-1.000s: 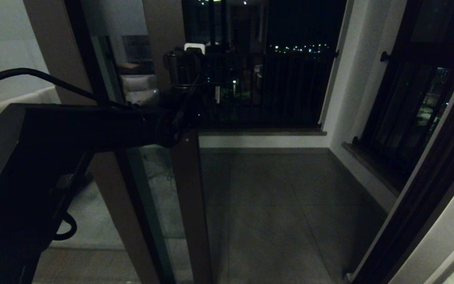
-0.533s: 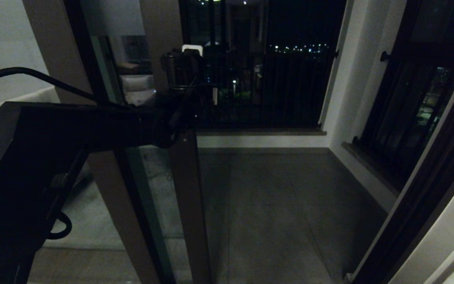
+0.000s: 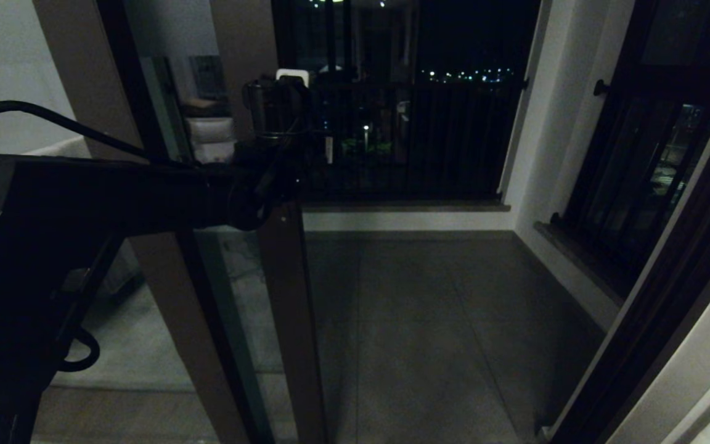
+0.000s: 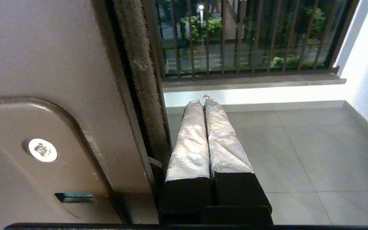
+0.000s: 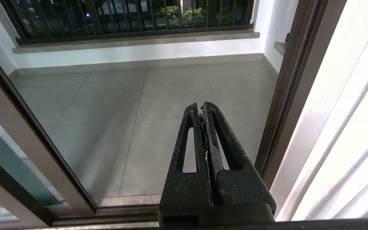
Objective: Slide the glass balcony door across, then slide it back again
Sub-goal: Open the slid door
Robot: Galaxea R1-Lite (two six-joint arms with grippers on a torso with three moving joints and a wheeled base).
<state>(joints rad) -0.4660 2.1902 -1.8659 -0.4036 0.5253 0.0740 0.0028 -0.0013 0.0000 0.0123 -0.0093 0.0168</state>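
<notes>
The glass balcony door stands left of centre, its brown stile upright beside an open gap to the balcony. My left arm reaches across to that stile at about handle height. In the left wrist view my left gripper is shut, with nothing between its silver-wrapped fingers. They lie right along the stile's brush-sealed edge, on the opening side. The stile's recessed handle plate is beside them. My right gripper hangs shut and empty over the balcony tiles near the right-hand frame.
Beyond the opening lie the tiled balcony floor and a dark railing. A dark-framed window with a round knob lines the right wall. The door's floor track runs below my right gripper. A fixed brown-framed panel stands far left.
The door stile and my left arm have shifted to the left together, widening the opening. Both grippers stay shut.
</notes>
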